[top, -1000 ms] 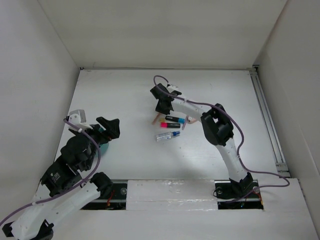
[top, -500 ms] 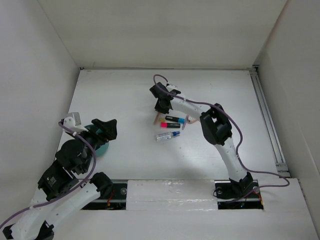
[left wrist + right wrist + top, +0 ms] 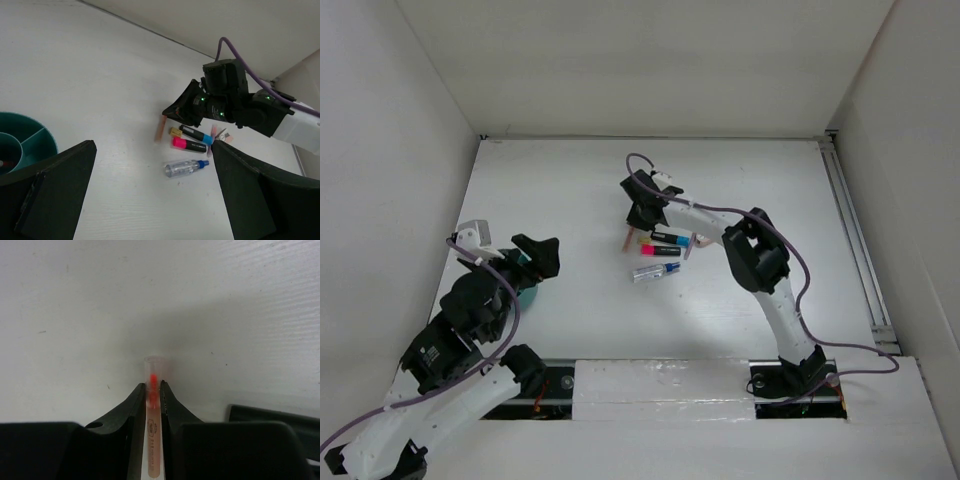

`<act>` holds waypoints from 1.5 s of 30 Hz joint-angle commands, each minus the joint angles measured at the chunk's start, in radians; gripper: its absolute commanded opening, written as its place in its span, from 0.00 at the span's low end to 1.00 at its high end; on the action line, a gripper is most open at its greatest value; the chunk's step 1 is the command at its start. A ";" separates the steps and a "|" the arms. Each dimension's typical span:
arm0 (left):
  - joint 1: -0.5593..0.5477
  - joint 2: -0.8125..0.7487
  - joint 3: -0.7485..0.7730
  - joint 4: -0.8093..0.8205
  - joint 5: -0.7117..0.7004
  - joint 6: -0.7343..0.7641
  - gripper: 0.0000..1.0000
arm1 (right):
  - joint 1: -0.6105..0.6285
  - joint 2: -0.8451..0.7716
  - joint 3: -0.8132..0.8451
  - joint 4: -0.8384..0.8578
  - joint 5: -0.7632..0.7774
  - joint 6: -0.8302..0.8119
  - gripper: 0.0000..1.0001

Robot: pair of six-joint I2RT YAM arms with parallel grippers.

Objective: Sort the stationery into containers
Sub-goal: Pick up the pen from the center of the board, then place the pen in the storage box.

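Near the table's far middle, the right gripper (image 3: 152, 390) has just pinched shut on a thin orange pencil (image 3: 151, 440) beside the markers (image 3: 665, 244), so lifting looks ready. Its clear-capped tip pokes past the fingertips. Well apart, the left gripper (image 3: 538, 256) hangs wide open beside the teal cup (image 3: 47, 145).

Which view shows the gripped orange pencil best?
Right wrist: the orange pencil fills mid-frame, pinched between the fingers. Top external shows only a thin sliver at the right gripper; left wrist shows it small, beside the markers.
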 commanded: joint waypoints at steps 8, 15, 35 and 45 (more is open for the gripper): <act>-0.003 0.128 0.061 0.040 0.124 -0.025 1.00 | 0.036 -0.417 -0.312 0.373 -0.005 -0.171 0.00; -0.003 0.169 0.066 0.167 0.348 -0.063 1.00 | 0.047 -0.648 -0.459 0.533 -0.123 -0.283 0.00; -0.003 0.197 -0.048 0.430 0.582 0.007 0.98 | 0.137 -0.980 -0.722 0.964 -0.582 -0.280 0.00; -0.003 0.166 -0.057 0.440 0.569 0.007 0.79 | 0.199 -0.971 -0.682 0.957 -0.627 -0.290 0.00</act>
